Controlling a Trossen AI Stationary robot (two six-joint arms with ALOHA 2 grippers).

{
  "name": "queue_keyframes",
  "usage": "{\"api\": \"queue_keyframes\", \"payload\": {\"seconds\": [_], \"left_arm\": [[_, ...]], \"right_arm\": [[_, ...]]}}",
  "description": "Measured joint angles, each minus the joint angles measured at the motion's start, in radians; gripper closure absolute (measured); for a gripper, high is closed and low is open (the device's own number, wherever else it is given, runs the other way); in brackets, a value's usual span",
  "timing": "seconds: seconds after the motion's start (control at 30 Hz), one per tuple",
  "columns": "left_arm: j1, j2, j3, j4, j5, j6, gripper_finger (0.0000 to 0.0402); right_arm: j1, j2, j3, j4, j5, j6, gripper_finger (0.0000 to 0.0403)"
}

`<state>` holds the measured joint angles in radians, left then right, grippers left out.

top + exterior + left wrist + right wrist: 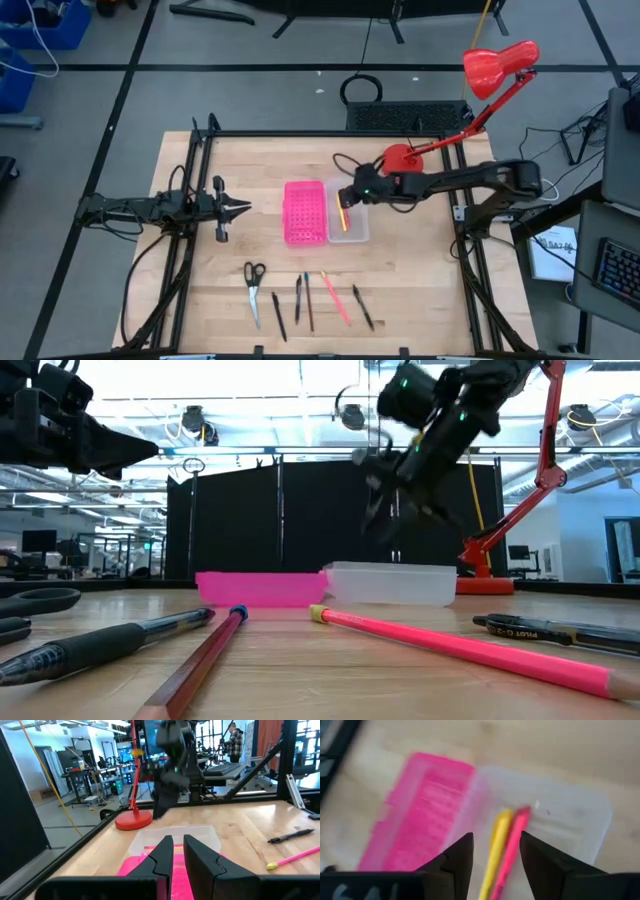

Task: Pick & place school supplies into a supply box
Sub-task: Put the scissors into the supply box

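Note:
My right gripper (343, 203) hangs open above the clear supply box (352, 233), clear of its rim in the low view (390, 510). In the right wrist view a yellow pen (501, 830) and a pink pen (516, 836) lie side by side inside the box (580, 815), below the gap between the fingers. The pink perforated panel (305, 212) lies against the box's left side. Scissors (254, 283), several dark pens (298, 298) and a pink pencil (336, 298) lie flat near the table's near edge. My left gripper (235, 208) waits left of the panel, its fingers all but together.
A red desk lamp stands with its base (400, 158) just beyond the box, and its arm (480, 115) slants up over my right arm. A black frame rails the table's left, right and far edges. Bare wood lies between the box and the row of supplies.

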<state>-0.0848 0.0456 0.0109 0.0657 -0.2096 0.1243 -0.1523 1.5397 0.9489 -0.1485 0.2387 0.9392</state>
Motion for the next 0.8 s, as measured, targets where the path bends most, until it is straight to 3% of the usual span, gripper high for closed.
{"api": "queue_keyframes", "payload": {"seconds": [0.17, 0.27, 0.33, 0.5, 0.67, 0.8], "left_arm": [[0.000, 0.000, 0.000, 0.005, 0.000, 0.003, 0.0350], [0.000, 0.000, 0.000, 0.015, -0.001, 0.025, 0.0350], [0.000, 0.000, 0.000, 0.014, -0.001, 0.025, 0.0350], [0.000, 0.000, 0.000, 0.014, -0.001, 0.032, 0.0350], [0.000, 0.000, 0.000, 0.016, -0.001, 0.102, 0.0350], [-0.005, 0.002, 0.002, -0.022, 0.043, 0.016, 0.0350]], "right_arm": [[0.003, -0.121, 0.000, 0.006, 0.015, -0.273, 0.0252], [0.041, -0.177, -0.037, 0.054, 0.116, -0.401, 0.0273], [0.065, -0.213, -0.102, 0.157, 0.151, -0.447, 0.0302], [0.117, -0.315, -0.283, 0.417, 0.122, -0.575, 0.0393], [0.136, -0.485, -0.424, 0.476, 0.130, -0.661, 0.0401], [0.156, -0.658, -0.515, 0.519, 0.126, -0.772, 0.0402]]}}
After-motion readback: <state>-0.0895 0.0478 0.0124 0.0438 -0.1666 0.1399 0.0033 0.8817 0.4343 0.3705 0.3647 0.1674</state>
